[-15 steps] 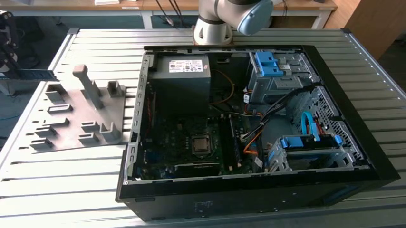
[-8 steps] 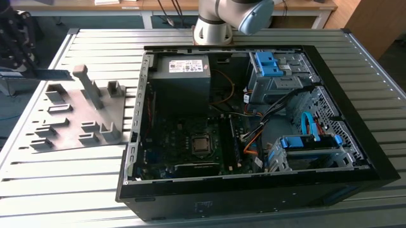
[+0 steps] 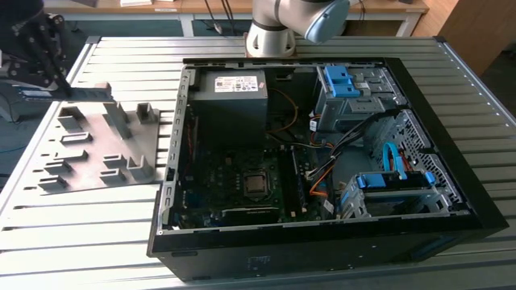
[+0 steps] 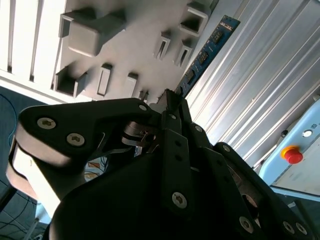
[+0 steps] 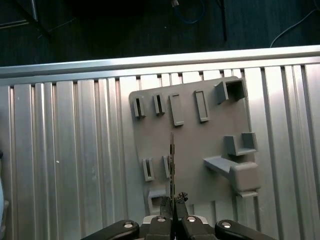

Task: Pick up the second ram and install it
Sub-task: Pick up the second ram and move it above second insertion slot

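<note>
My gripper (image 3: 47, 84) hangs at the exterior view's far left, over the back end of the grey slotted tray (image 3: 96, 145). Its fingers are shut on the second ram (image 4: 207, 50), a thin blue board with small black chips that juts out past the fingertips. In the first wrist view the ram (image 5: 171, 165) shows edge-on as a thin line above the tray (image 5: 200, 145), gripped near its middle by the gripper (image 5: 175, 202). In the exterior view the stick (image 3: 38, 95) shows as a short blue strip under the black fingers, lifted off the tray.
An open black computer case (image 3: 322, 241) lies on the ribbed metal table (image 3: 81, 241) toward the exterior view's right, with the motherboard (image 3: 241, 181), power supply (image 3: 234, 96), cables and blue drive bays (image 3: 342, 81) inside. The arm's base (image 3: 270, 36) stands behind the case.
</note>
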`<move>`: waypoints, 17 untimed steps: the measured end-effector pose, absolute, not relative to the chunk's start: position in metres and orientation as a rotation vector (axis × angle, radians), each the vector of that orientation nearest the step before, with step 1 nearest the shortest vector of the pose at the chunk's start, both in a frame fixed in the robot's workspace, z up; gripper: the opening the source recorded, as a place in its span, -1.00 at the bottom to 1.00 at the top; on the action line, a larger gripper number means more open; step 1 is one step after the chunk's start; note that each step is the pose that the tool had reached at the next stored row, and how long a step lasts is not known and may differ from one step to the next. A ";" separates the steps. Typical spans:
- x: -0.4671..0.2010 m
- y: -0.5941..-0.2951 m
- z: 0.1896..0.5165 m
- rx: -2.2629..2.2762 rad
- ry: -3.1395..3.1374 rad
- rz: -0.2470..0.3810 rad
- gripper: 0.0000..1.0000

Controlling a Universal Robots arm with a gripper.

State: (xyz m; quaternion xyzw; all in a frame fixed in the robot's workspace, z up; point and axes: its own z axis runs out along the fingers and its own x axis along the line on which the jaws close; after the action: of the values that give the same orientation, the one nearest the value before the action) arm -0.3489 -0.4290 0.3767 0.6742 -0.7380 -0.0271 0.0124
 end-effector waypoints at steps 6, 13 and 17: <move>-0.332 -0.429 0.377 2.101 -2.300 -0.085 -0.73; -0.311 -0.429 0.377 2.100 -2.299 -0.087 -0.73; -0.300 -0.429 0.377 2.100 -2.299 -0.087 -0.73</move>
State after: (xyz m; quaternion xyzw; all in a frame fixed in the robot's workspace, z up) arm -0.2998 -0.4290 0.3767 0.6742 -0.7379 -0.0279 0.0133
